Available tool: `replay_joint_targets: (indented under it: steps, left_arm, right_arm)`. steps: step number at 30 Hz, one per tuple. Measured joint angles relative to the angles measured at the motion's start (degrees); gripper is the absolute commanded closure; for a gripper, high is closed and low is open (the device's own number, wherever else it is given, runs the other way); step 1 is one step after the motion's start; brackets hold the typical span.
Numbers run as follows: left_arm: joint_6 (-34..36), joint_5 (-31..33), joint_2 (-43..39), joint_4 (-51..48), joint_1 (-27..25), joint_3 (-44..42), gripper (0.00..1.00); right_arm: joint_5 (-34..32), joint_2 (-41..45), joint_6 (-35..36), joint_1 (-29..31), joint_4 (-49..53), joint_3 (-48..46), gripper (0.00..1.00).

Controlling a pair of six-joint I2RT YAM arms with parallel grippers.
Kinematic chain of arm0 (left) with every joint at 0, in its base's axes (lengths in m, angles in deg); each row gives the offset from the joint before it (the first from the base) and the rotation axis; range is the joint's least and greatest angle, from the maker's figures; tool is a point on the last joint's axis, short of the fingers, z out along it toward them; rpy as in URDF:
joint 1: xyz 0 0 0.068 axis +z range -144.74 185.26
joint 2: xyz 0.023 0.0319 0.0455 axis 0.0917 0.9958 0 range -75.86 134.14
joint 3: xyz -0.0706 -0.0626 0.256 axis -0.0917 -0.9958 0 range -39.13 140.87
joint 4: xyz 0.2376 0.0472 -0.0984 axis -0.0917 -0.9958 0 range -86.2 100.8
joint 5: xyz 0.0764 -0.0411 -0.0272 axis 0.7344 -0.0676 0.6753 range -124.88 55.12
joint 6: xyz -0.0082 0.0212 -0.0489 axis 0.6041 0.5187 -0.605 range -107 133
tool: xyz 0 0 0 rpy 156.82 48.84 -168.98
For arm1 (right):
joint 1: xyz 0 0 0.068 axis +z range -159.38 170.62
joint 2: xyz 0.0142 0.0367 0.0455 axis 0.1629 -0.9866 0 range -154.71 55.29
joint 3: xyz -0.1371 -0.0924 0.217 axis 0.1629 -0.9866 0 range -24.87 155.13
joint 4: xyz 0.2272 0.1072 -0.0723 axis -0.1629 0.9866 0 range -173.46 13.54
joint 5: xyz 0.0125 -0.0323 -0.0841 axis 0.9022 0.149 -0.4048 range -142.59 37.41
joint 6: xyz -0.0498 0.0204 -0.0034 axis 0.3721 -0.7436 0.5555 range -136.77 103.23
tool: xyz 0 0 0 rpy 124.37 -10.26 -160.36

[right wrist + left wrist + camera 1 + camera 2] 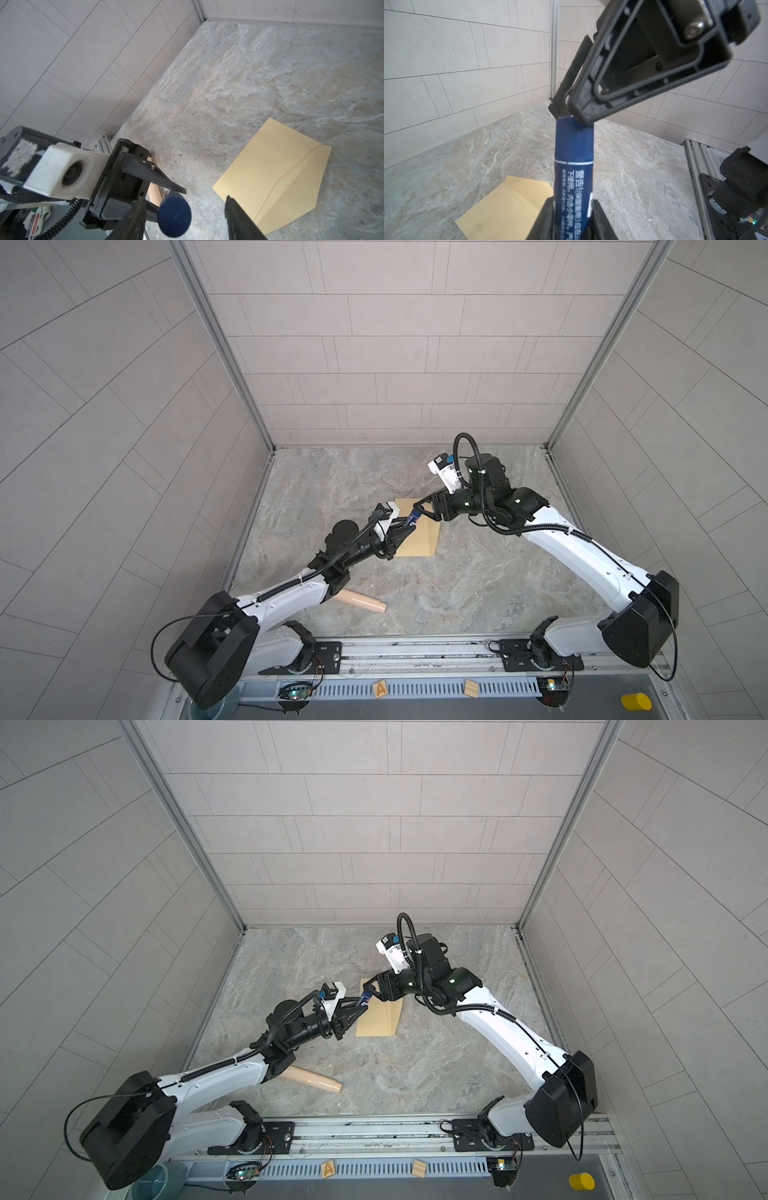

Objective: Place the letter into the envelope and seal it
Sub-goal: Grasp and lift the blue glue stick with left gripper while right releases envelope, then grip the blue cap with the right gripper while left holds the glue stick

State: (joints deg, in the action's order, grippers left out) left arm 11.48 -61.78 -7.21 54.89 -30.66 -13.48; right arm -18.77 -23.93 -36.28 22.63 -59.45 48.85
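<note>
clamped the left pincer [573, 207] on the body of a blue glue stick [574, 149], held above the worktop [228, 83]. spread the right pincer [185, 196] astride the stick's cap [174, 214], a clear gap at one finger. saw the envelope [270, 166] lying flat on the worktop just beneath both.

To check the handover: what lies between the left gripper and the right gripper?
A blue glue stick: the left gripper grips its body, and its cap sits between the right gripper's open jaws, seen in the right wrist view.
</note>
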Motion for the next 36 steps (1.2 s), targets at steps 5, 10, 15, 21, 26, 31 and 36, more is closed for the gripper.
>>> replay_joint_targets:
  steps: [5, 10, 15, 21, 26, 31, 36]
  left_arm:
    - [0.94, 0.68, 0.00, -0.72, -0.13, -0.09, 1.00]
    - [1.36, 1.25, -0.02, -1.14, -0.22, -0.09, 1.00]
    - [1.42, 1.29, -0.02, -1.14, -0.26, -0.09, 1.00]
    - [1.57, 1.44, -0.02, -1.64, -0.28, -0.11, 1.00]
    - [1.57, 1.53, -0.02, -1.70, -0.33, -0.11, 0.64]
    - [1.68, 1.44, -0.02, -1.97, -0.50, -0.11, 0.34]
    - [1.31, 1.44, -0.02, -2.10, -0.50, -0.11, 0.32]
  right_arm:
    - [0.44, -0.87, -0.07, 0.52, 0.37, 0.02, 0.50]
    - [0.55, -1.51, -0.07, 0.79, 0.61, 0.09, 0.54]
    - [0.96, -2.58, -0.15, 1.14, 0.57, 0.22, 0.62]
    - [1.92, -3.52, -0.61, 1.38, 0.31, 0.37, 0.82]
    - [2.16, -3.61, -0.66, 1.36, 0.24, 0.42, 0.99]
    - [2.08, -3.61, -0.55, 1.38, 0.26, 0.42, 1.00]
    - [2.08, -3.61, -0.44, 1.73, 0.24, 0.42, 1.00]
